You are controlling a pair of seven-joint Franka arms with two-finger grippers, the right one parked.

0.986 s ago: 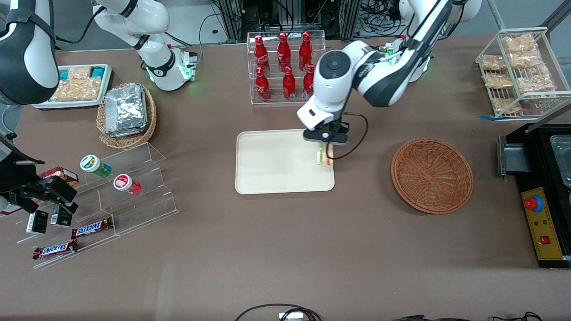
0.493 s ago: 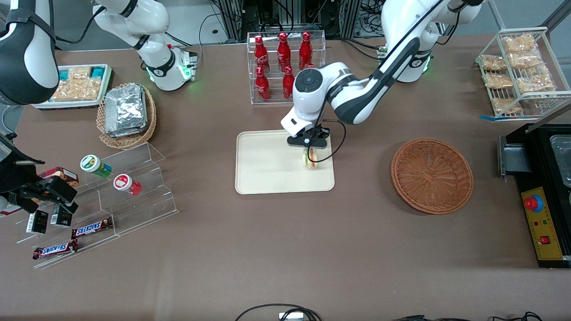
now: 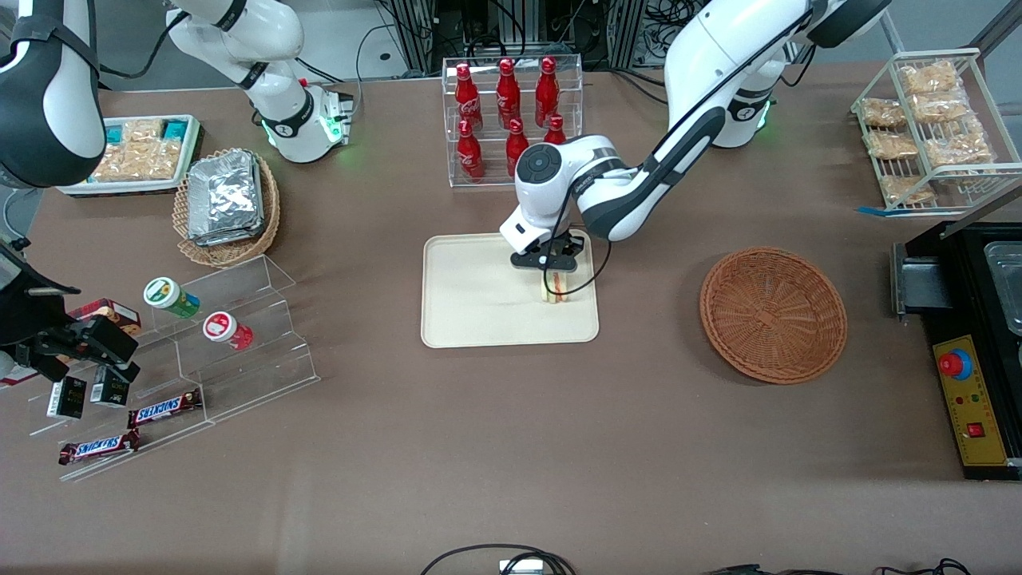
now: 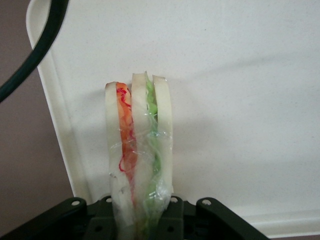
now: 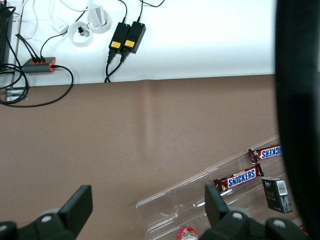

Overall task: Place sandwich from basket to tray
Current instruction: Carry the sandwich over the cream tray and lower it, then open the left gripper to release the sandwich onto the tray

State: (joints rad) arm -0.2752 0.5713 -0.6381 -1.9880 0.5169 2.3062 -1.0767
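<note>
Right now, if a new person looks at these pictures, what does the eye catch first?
First the white arm's tool, low over the tray and shut on the sandwich, whose orange and green layers fill the wrist view. Next, the empty basket toward the working arm's end, and the red bottles in a clear rack, farther from the camera than the tray.

Gripper (image 3: 556, 281) low over tray (image 3: 479, 311) with sandwich (image 3: 556, 286) clamped, bottle rack (image 3: 511, 120) close above in frame, bare tabletop toward basket (image 3: 773, 314) at right.
</note>
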